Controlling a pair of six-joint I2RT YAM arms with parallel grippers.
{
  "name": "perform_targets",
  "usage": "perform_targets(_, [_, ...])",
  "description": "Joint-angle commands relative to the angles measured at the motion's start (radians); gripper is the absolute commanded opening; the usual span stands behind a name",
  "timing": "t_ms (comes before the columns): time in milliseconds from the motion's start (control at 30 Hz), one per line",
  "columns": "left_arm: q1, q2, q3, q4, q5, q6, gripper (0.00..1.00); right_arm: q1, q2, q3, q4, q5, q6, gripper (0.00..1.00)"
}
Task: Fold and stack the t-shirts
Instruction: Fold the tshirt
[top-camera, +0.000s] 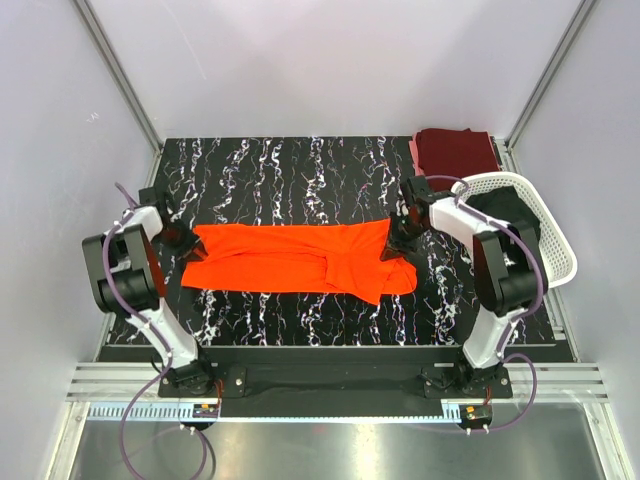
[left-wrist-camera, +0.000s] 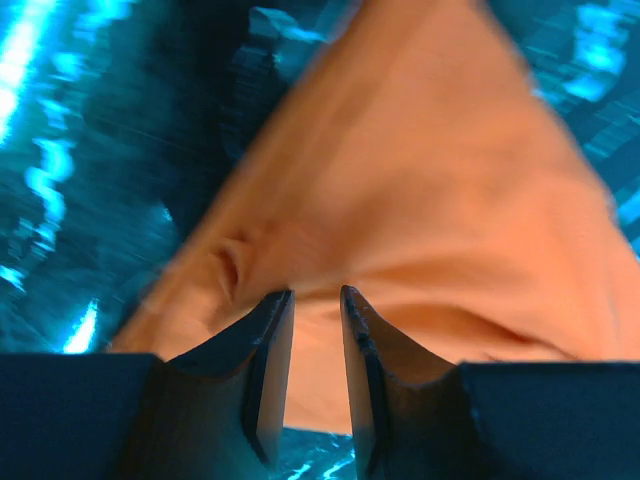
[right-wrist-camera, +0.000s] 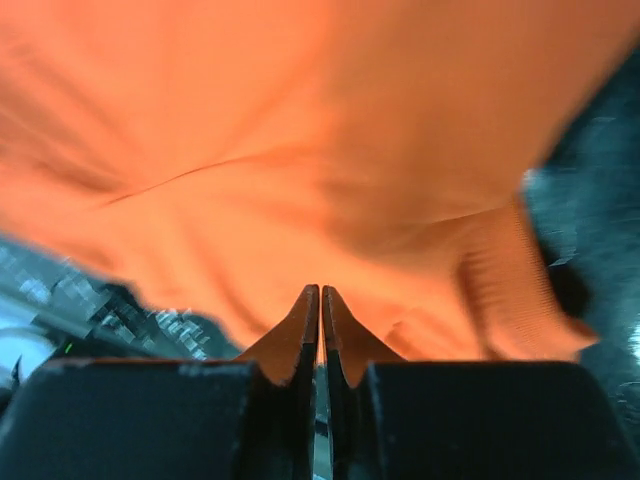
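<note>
The orange t-shirt (top-camera: 300, 258) lies as a long band across the middle of the table. My left gripper (top-camera: 183, 240) is at its left end. In the left wrist view its jaws (left-wrist-camera: 317, 296) stand a narrow gap apart with orange cloth (left-wrist-camera: 420, 180) between them. My right gripper (top-camera: 398, 236) is at the shirt's far right corner. In the right wrist view its jaws (right-wrist-camera: 320, 292) are pressed together on the orange cloth (right-wrist-camera: 300, 120). The maroon t-shirt (top-camera: 456, 150) lies folded at the back right. The black t-shirt (top-camera: 497, 207) sits in the basket.
A white perforated basket (top-camera: 553, 240) stands at the right edge, behind my right arm. The table is black marbled (top-camera: 300, 175). Grey walls and metal frame rails enclose it on three sides.
</note>
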Motion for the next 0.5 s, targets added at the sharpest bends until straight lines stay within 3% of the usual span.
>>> perform_targets(0, [0.042,0.075,0.047,0.009,-0.031,0.009,0.31,-0.025,0.051,-0.021,-0.007,0.138,0.050,0.09])
perform_targets(233, [0.057,0.089,0.050,-0.012,-0.072,0.024,0.31,-0.062,0.148,0.041,-0.018,0.238,0.024,0.09])
perform_targets(467, [0.062,-0.039,-0.030,-0.015,-0.108,0.037,0.37,-0.065,0.179,0.295,-0.164,0.321,-0.059,0.13])
